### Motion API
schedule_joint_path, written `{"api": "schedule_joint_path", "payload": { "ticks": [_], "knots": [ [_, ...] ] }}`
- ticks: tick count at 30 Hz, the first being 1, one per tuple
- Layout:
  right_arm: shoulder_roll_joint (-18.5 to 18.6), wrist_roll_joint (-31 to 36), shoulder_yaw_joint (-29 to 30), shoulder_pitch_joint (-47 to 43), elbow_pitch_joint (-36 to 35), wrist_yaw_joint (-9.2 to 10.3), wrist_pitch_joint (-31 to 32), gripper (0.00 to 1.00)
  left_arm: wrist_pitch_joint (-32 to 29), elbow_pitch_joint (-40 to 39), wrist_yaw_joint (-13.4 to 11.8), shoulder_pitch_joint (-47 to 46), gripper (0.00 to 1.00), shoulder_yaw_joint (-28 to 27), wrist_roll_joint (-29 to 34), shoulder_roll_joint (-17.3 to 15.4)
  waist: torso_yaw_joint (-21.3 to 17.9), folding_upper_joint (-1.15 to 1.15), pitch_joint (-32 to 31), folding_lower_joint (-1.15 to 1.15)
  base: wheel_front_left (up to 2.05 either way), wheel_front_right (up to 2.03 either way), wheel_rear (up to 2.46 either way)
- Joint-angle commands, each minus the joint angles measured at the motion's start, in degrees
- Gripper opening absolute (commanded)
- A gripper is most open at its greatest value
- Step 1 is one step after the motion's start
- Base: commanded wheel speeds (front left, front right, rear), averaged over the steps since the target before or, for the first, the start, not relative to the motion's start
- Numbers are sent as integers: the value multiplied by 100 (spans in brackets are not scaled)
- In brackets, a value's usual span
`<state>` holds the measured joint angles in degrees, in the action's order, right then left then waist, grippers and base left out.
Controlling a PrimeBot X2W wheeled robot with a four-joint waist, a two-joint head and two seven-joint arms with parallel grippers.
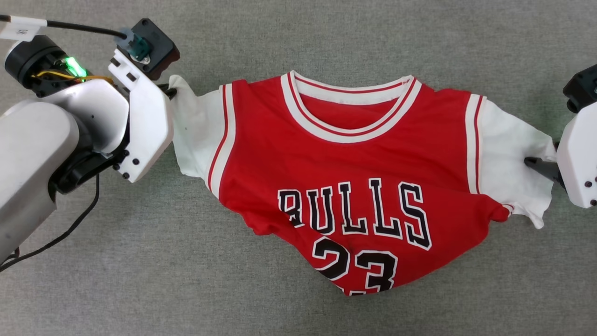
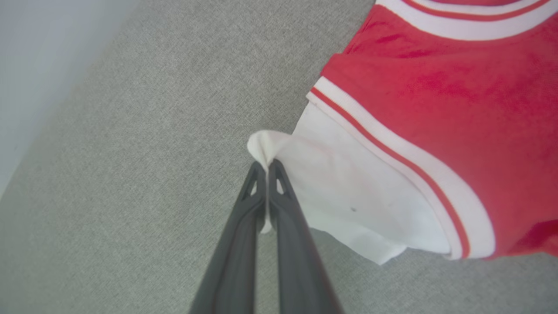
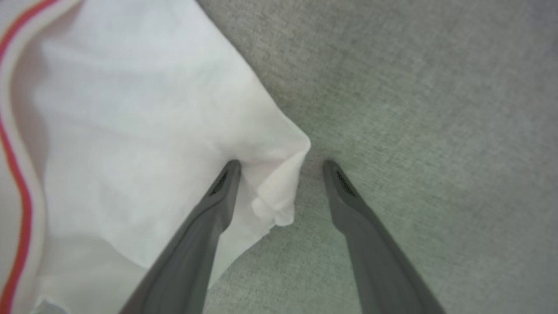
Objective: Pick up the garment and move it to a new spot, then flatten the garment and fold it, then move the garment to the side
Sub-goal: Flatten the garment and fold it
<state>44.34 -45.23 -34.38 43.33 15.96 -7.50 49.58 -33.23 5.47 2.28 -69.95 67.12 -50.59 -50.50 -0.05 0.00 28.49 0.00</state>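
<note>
Garment face-up, hem bunched. Left gripper pinching sleeve tip, 9 o'clock; right gripper wide, straddling sleeve corner, 3 o'clock. Close fully before pulling, tension even.

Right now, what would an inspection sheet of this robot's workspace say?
Surface: grey woven cloth, flat.
Job's things: red BULLS 23 garment, front up, spread out, hem rumpled.
Clutter: nothing seen.
Grippers: left gripper shut on a white sleeve's tip; right gripper open, fingers astride the other sleeve's corner.
Cables: black cable runs to the left wrist; second cable hangs under that arm.
Surroundings: pale strip beyond the surface's edge; cannot tell what.
</note>
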Motion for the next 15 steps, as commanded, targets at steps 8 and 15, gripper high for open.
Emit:
{"api": "schedule_joint_path", "payload": {
  "ticks": [8,15],
  "knots": [
    [-236,-30,-168,58,329,3,-1033,0,286,291,42,294,0,72,-92,67,-175,0,-630,0,0,0,0],
    [141,43,-34,101,-197,3,-2186,0,827,264,-54,416,0,-111,-141,-11,-263,0,-1421,0,0,0,0]
  ]
}}
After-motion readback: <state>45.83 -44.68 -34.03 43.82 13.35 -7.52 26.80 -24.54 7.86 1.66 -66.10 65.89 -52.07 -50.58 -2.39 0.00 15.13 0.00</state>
